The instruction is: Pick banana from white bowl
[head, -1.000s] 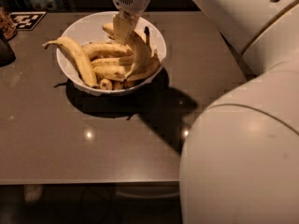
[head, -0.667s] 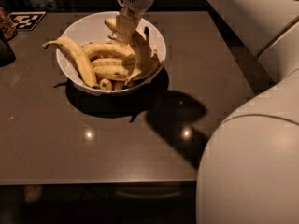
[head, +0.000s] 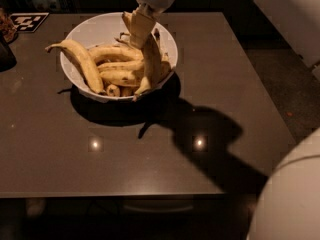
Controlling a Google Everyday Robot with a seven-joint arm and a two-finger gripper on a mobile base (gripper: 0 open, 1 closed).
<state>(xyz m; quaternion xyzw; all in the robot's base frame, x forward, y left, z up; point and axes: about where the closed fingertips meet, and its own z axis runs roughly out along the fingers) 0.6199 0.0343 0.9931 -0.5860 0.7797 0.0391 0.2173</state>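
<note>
The white bowl stands on the far left part of the table and holds several yellow bananas. My gripper reaches down from the top edge over the bowl's right half. It is shut on the top end of the banana, a long yellow one with brown streaks. The banana hangs nearly upright, with its lower tip by the bowl's front rim. Another long banana lies across the left rim, and shorter ones lie in the middle.
The dark brown table carries the arm's shadow at its centre right. A black-and-white marker tag lies at the far left corner beside a dark object. Part of my white body fills the lower right corner.
My arm's white bulk has swung out of the right and middle of the view. The gripper stays over the bowl, holding the banana in almost the same place.
</note>
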